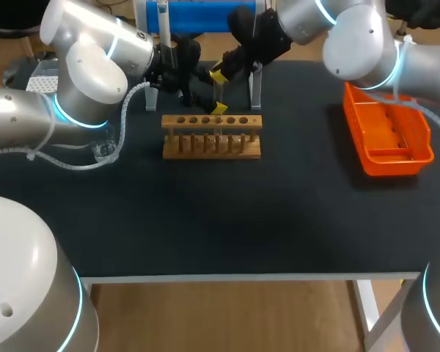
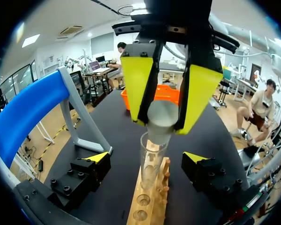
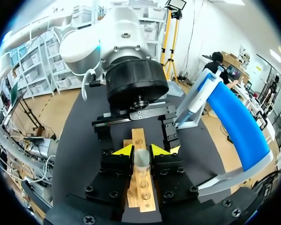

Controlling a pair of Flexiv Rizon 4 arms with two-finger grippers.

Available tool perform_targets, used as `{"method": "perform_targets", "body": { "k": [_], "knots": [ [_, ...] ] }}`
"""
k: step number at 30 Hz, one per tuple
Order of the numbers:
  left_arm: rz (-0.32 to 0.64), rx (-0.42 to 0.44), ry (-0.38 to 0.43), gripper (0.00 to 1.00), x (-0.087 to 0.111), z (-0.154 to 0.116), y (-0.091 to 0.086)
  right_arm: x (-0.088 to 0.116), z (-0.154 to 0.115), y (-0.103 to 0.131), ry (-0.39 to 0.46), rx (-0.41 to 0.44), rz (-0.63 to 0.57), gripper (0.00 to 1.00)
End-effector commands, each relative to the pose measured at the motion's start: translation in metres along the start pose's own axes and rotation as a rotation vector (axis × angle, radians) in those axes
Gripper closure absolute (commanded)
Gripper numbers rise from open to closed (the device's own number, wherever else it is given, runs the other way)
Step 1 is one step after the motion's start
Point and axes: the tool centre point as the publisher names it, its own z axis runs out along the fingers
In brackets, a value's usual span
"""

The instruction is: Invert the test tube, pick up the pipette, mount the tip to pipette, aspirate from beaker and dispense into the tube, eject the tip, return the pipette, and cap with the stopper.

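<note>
Near the back of the surface (image 1: 279,220), one wooden rack (image 1: 211,137) holds one glass tube (image 2: 150,165). The right end effector (image 3: 142,151) pinches one grey stopper (image 2: 162,121) just over the tube's mouth. The left end effector (image 2: 146,157) is spread wide around the rack. One orange tray (image 1: 385,136) sits well apart, and one blue stand (image 1: 198,16) is behind

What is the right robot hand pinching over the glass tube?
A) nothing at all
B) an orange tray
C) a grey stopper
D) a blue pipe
C: the right gripper has both yellow fingers pressed on the grey stopper, just above the test tube standing in the wooden rack.
</note>
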Motion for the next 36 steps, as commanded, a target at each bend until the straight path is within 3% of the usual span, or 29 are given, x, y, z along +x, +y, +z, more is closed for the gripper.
{"method": "perform_targets", "body": {
  "k": [1, 20, 36],
  "knots": [
    [-0.001, -0.002, -0.001, 0.0, 0.0, 0.0, -0.001, 0.002, 0.002, -0.003, 0.003, 0.009, 0.003, 1.0],
    [-0.001, -0.002, -0.001, 0.0, 0.0, 0.0, -0.001, -0.001, -0.002, 0.006, -0.003, -0.016, 0.001, 1.0],
    [-0.001, -0.002, -0.001, 0.0, 0.0, 0.0, -0.001, 0.003, 0.009, -0.005, 0.011, -0.006, 0.021, 1.0]
  ]
}}
